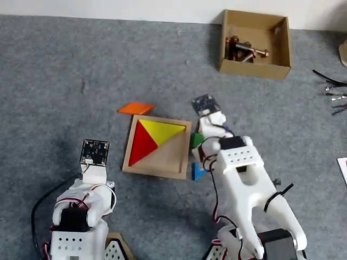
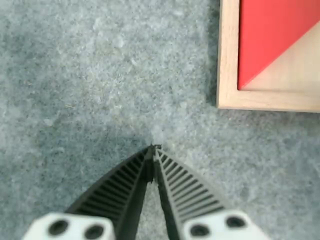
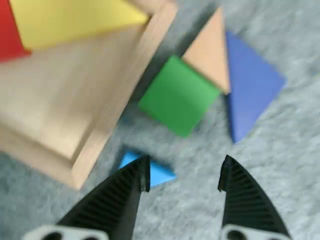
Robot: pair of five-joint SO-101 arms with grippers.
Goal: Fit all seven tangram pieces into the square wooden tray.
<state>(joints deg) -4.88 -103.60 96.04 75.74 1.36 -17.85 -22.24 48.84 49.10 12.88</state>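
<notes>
The square wooden tray (image 1: 182, 157) lies mid-table and holds a red triangle (image 1: 142, 143) and a yellow triangle (image 1: 161, 131). An orange parallelogram (image 1: 135, 108) rests just beyond its far left corner. On the carpet by the tray's right rim (image 3: 125, 100) lie a green square (image 3: 177, 95), a tan triangle (image 3: 210, 50), a dark blue triangle (image 3: 250, 85) and a small light-blue piece (image 3: 157, 172). My right gripper (image 3: 186, 167) hovers open over these, one finger above the light-blue piece. My left gripper (image 2: 154, 148) is shut and empty, over bare carpet near the tray's corner (image 2: 227, 100).
A cardboard box (image 1: 255, 38) with metal parts stands at the far right. Loose cables (image 1: 333, 89) lie at the right edge. Grey carpet covers the table, with open room left of the tray.
</notes>
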